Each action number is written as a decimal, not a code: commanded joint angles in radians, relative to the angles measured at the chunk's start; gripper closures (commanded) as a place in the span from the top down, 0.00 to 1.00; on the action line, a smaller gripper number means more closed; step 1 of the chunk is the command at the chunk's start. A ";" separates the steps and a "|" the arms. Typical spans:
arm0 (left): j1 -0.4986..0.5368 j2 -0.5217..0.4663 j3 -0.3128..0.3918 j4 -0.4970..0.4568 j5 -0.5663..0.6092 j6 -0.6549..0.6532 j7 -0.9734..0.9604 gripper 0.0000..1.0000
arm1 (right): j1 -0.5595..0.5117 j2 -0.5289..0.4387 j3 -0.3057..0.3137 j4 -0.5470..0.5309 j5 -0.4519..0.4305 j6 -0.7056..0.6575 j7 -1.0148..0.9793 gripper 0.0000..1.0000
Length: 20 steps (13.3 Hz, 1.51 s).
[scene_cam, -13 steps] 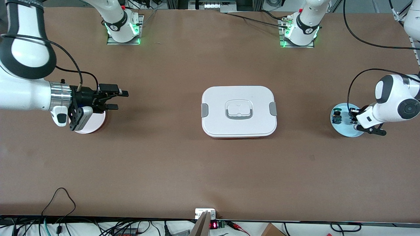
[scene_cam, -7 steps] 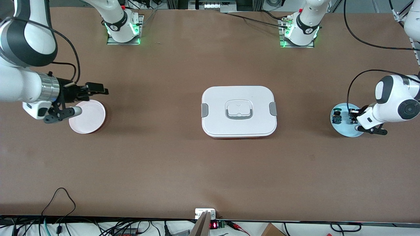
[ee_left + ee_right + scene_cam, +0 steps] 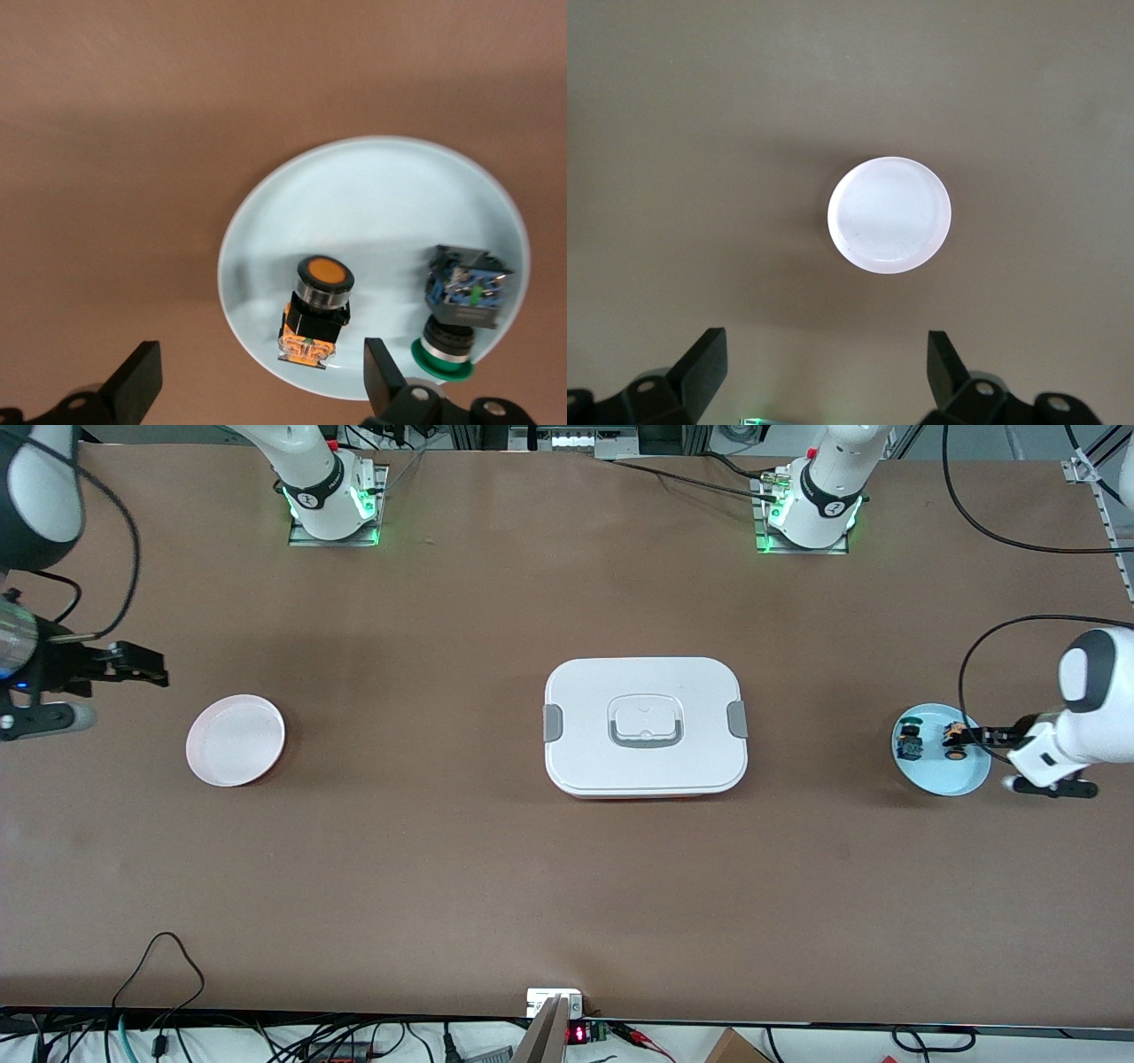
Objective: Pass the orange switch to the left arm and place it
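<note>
Orange switch [image 3: 316, 310] on its side on blue plate [image 3: 961, 779], toward the left arm's end of the tabletop, beside blue-and-green part [image 3: 461, 310]. Left pincer [image 3: 257, 385] over plate edge, jaws apart, gripping nothing. Right pincer [image 3: 824, 372] over bare tabletop beside pink plate [image 3: 235, 740], jaws apart, drawing back. Box [image 3: 646, 726] central between plates, hence an obstacle to any direct crossing. Transfer apparently done.

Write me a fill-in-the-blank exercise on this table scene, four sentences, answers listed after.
1. The orange switch lies on the ____ plate.
2. The part beside it there is blue and ____.
3. The pink plate holds ____.
4. The box stands ____ the two plates.

Missing words: blue; green; nothing; between
</note>
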State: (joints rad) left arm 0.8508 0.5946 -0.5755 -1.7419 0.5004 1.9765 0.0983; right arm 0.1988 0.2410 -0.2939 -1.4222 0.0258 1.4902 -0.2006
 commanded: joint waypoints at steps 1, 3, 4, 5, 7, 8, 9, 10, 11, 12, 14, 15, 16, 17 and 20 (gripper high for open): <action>0.008 0.005 -0.062 0.114 -0.026 -0.088 0.008 1.00 | -0.030 -0.003 0.015 0.016 0.019 -0.033 0.125 1.00; 0.010 0.004 -0.112 0.197 -0.042 -0.212 0.061 1.00 | -0.033 -0.022 0.021 -0.006 0.005 -0.050 0.165 1.00; 0.007 0.004 -0.122 0.240 -0.055 -0.288 0.063 1.00 | -0.064 -0.034 0.053 -0.029 0.005 -0.030 0.162 1.00; 0.005 -0.002 -0.145 0.277 -0.084 -0.344 0.063 1.00 | -0.117 -0.034 0.103 -0.038 0.005 -0.018 0.161 1.00; 0.007 -0.019 -0.185 0.340 -0.128 -0.439 0.061 1.00 | -0.159 -0.051 0.160 -0.058 0.000 -0.002 0.161 1.00; 0.005 -0.035 -0.210 0.364 -0.128 -0.477 0.061 1.00 | -0.145 -0.069 0.164 -0.085 -0.016 0.007 0.161 1.00; 0.008 -0.042 -0.239 0.375 -0.129 -0.499 0.063 1.00 | -0.136 -0.080 0.162 -0.098 -0.029 0.002 0.159 1.00; -0.001 -0.082 -0.242 0.375 -0.152 -0.508 0.063 1.00 | -0.136 -0.095 0.162 -0.122 -0.032 0.007 0.153 1.00; -0.001 -0.105 -0.244 0.375 -0.181 -0.508 0.064 1.00 | -0.136 -0.115 0.162 -0.151 -0.033 0.016 0.138 1.00; -0.010 -0.149 -0.241 0.368 -0.222 -0.508 0.066 1.00 | -0.134 -0.144 0.162 -0.193 -0.034 0.053 0.136 1.00; -0.111 -0.208 -0.169 0.360 -0.241 -0.513 0.058 1.00 | -0.134 -0.198 0.162 -0.280 -0.034 0.132 0.138 1.00; -0.189 -0.235 -0.083 0.367 -0.291 -0.524 0.060 1.00 | -0.134 -0.212 0.162 -0.302 -0.034 0.148 0.138 1.00; -0.273 -0.269 0.022 0.369 -0.363 -0.547 0.061 1.00 | -0.133 -0.213 0.162 -0.302 -0.034 0.148 0.138 1.00; -0.388 -0.306 0.163 0.366 -0.422 -0.553 0.063 1.00 | -0.131 -0.213 0.164 -0.300 -0.034 0.156 0.142 1.00; -0.672 -0.383 0.467 0.316 -0.497 -0.556 0.061 1.00 | -0.118 -0.213 0.167 -0.299 -0.034 0.163 0.152 1.00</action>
State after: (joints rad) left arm 0.3180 0.2783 -0.2689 -1.3696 0.0550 1.4260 0.1386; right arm 0.0730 0.0541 -0.1338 -1.6914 0.0085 1.6339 -0.0572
